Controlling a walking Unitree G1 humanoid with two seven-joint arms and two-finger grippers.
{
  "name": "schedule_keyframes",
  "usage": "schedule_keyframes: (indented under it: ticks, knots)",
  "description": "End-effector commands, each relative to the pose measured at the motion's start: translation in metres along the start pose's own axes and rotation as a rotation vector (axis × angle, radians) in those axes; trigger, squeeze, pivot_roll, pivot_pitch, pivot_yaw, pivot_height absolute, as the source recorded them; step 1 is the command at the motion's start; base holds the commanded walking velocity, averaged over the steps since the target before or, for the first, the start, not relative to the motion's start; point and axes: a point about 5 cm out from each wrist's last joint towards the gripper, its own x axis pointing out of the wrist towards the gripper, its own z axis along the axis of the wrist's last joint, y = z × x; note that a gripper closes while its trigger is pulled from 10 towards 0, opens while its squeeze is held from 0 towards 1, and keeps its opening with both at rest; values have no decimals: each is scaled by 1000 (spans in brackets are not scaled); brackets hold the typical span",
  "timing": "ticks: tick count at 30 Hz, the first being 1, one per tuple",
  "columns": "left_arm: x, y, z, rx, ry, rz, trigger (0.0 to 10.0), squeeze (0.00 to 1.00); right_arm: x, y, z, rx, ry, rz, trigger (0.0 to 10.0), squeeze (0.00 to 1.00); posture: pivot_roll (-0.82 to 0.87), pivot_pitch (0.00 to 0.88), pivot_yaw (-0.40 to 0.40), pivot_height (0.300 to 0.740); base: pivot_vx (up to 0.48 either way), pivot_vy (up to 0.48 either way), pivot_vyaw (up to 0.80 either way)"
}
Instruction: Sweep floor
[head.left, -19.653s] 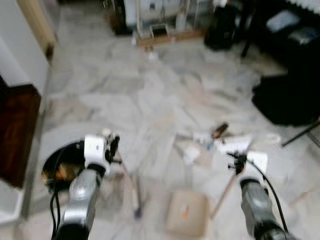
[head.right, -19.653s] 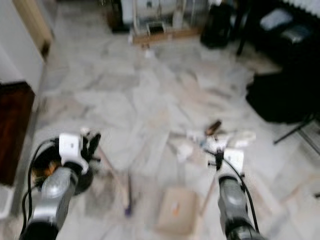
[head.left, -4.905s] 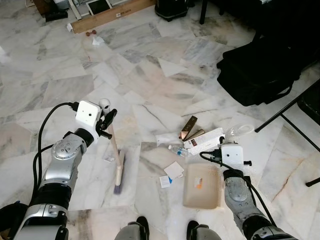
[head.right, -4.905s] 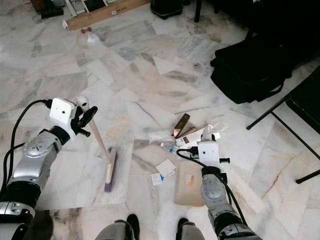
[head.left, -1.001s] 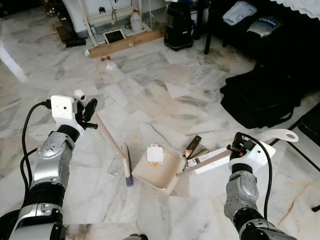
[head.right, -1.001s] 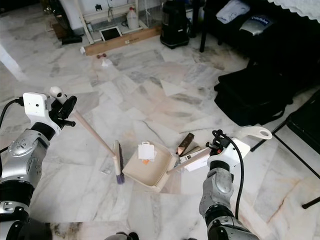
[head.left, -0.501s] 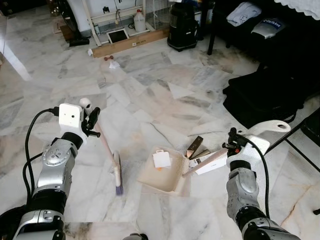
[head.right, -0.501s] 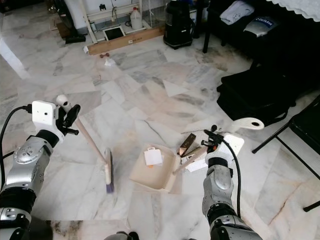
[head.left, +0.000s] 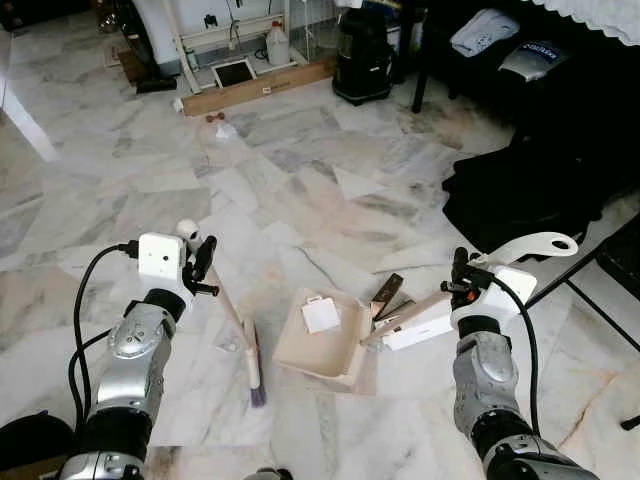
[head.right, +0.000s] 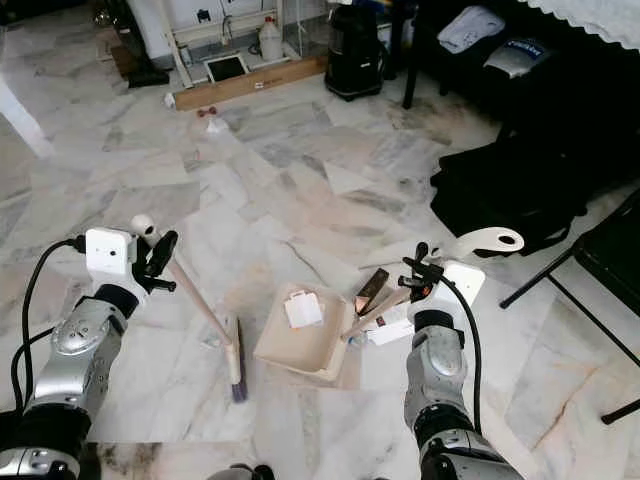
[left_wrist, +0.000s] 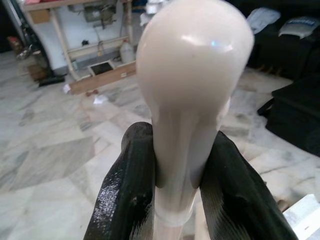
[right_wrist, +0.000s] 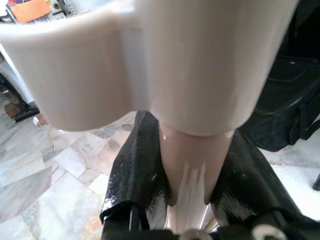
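My left gripper (head.left: 203, 266) is shut on the top of a pale broom handle (head.left: 230, 305); its rounded knob (left_wrist: 192, 65) sticks out between the black fingers (left_wrist: 130, 185). The broom head (head.left: 256, 368) rests on the marble floor just left of a beige dustpan (head.left: 330, 350). A white paper scrap (head.left: 322, 314) lies in the pan. My right gripper (head.left: 460, 282) is shut on the dustpan's long handle (head.left: 410, 318), whose white looped end (head.left: 540, 245) rises past the wrist. A brown box (head.left: 388, 290) and a white box (head.left: 425, 328) lie right of the pan.
A black bag (head.left: 520, 190) lies on the floor at the right, with a chair leg (head.left: 575, 278) near it. At the far side are a wooden plank (head.left: 265, 85) and a black canister (head.left: 362, 60). A small scrap (head.left: 228, 130) lies near the plank.
The broom head has shifted right, closer to the dustpan, and my left arm came in with it. The dustpan holds the paper as before; the view moved slightly.
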Motion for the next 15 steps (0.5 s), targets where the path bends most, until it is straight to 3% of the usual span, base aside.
schedule_keyframes:
  ticks: [1, 6, 15]
  knots:
    - [-2, 3, 8, 32, -38, 23, 10000, 0, 2, 3, 5, 7, -30, 11, 10000, 0, 74, 103, 64, 740, 0, 0, 0]
    - [0, 4, 6, 4, -34, 82, 10000, 0, 4, -1, 9, 0, -40, -6, 10000, 0, 66, 103, 65, 740, 0, 0, 218]
    - [3, 5, 10, 20, -45, 85, 10000, 0, 5, -2, 11, 15, -50, -11, 10000, 0, 66, 96, 68, 740, 0, 0, 794]
